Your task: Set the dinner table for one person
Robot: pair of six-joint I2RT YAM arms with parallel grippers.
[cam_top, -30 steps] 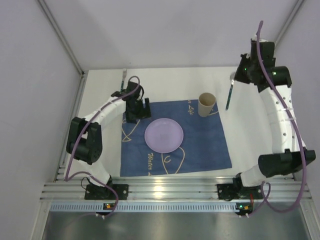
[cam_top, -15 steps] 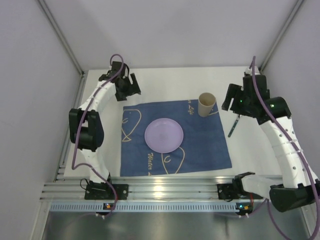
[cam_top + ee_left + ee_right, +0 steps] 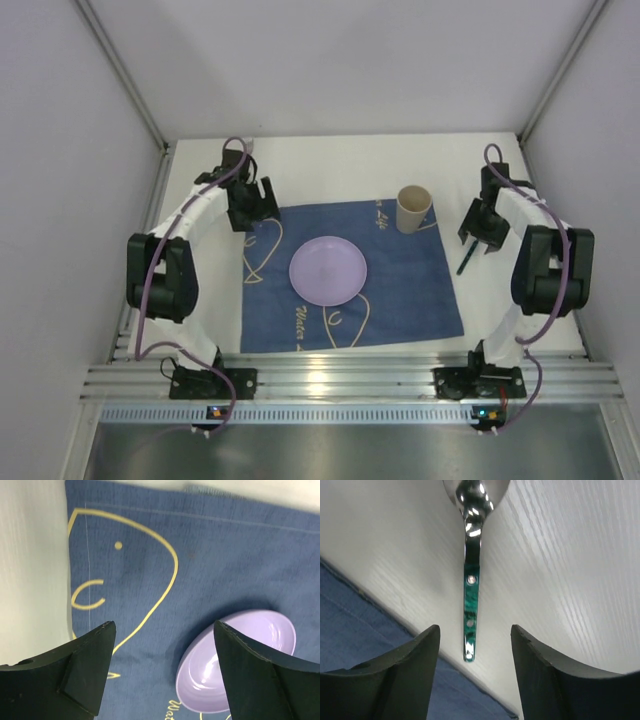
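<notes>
The dinner table (image 3: 340,165) carries a dark blue placemat (image 3: 400,290) with a lilac plate (image 3: 327,270) in its middle and a tan cup (image 3: 413,209) at its back right corner. A green-handled spoon (image 3: 464,258) lies flat on the white top just right of the mat. My right gripper (image 3: 477,235) hovers over the spoon (image 3: 470,600), open, fingers apart on either side of the handle and not touching it. My left gripper (image 3: 252,210) hangs open over the mat's back left corner. The left wrist view shows the plate (image 3: 235,665) by the right finger (image 3: 250,680).
White walls enclose the table at the back and both sides. A silver metal rail (image 3: 340,380) with both arm bases runs along the near edge. The mat's yellow line drawing (image 3: 150,555) lies under my left gripper (image 3: 164,627), with bare tabletop (image 3: 30,555) to its left.
My right gripper came down from the back right with the spoon, opened and left it on the table beside the mat. My left arm swung to the back, then returned over the mat's corner.
</notes>
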